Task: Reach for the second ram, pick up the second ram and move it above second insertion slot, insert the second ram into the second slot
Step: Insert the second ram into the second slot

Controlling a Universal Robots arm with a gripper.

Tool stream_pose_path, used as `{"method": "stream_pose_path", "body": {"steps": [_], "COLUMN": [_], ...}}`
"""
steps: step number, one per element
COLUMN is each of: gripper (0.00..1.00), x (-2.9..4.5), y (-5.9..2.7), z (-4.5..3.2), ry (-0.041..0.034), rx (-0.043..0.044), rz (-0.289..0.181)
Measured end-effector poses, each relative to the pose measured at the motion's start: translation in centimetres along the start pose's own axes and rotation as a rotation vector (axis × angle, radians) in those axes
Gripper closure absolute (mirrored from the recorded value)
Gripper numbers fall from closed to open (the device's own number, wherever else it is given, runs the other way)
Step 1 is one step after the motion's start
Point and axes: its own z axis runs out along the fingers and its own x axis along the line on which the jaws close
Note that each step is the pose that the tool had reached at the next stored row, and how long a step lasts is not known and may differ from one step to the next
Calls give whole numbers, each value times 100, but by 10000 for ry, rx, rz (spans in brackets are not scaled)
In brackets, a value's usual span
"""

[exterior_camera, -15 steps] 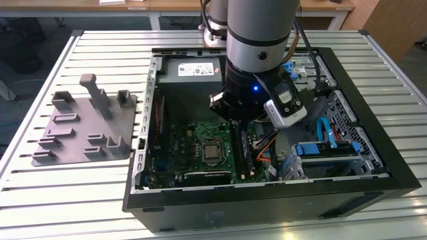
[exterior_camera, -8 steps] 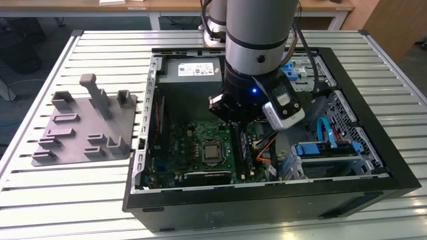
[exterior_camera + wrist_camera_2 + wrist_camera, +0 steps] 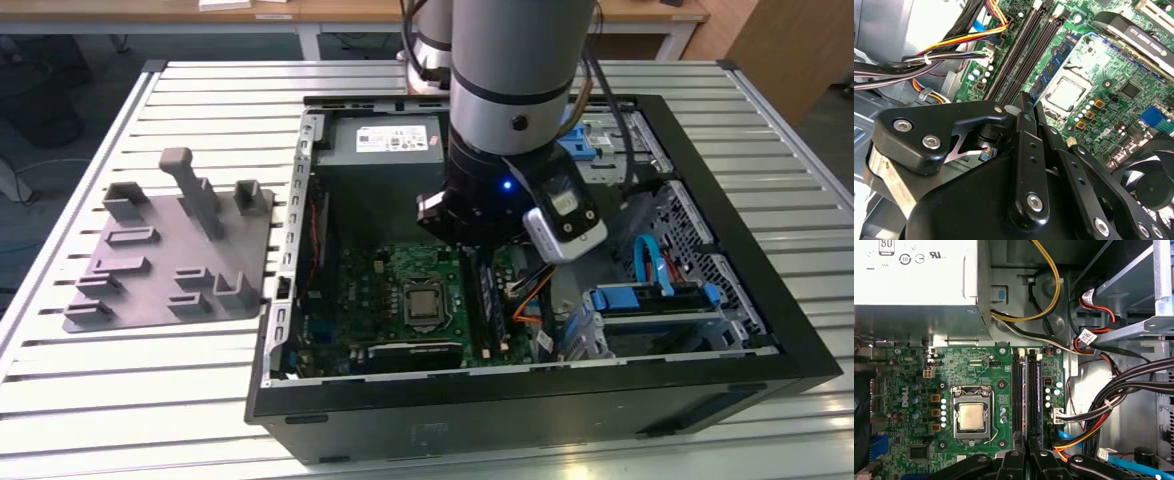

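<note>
Fingers (image 3: 1026,452) holding second ram (image 3: 1038,390) above its slot

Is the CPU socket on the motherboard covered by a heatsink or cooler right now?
No. In the first wrist view the CPU lies bare in its socket on the green motherboard, its metal top exposed with no cooler over it.
</note>
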Motion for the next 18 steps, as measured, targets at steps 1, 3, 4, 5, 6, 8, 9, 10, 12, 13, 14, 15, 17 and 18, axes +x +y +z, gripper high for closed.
{"method": "stream_pose_path", "body": {"steps": [1, 3, 4, 5, 6, 8, 9, 10, 12, 13, 14, 15, 17, 18], "gripper": [86, 86, 86, 86, 86, 86, 86, 86, 86, 86, 86, 86, 86, 86], "x": [0, 1, 2, 2, 3, 6, 8, 11, 19, 20, 22, 25, 34, 37], "y": [0, -1, -1, -2, -2, -3, -4, -4, -6, -7, -7, -8, -10, -11], "z": [7, 24, 35, 47, 59, 78, 87, 97, 126, 144, 162, 182, 217, 235], "ry": [0, 1, 1, 0, 0, 0, 0, 0, 0, 1, 1, 0, -1, 0], "rx": [1, 1, 1, 1, 1, 0, 1, 1, 2, 4, 5, 5, 5, 7], "rz": [0, 0, 0, 0, 0, 0, 0, 1, 2, 1, 3, 5, 8, 7]}}
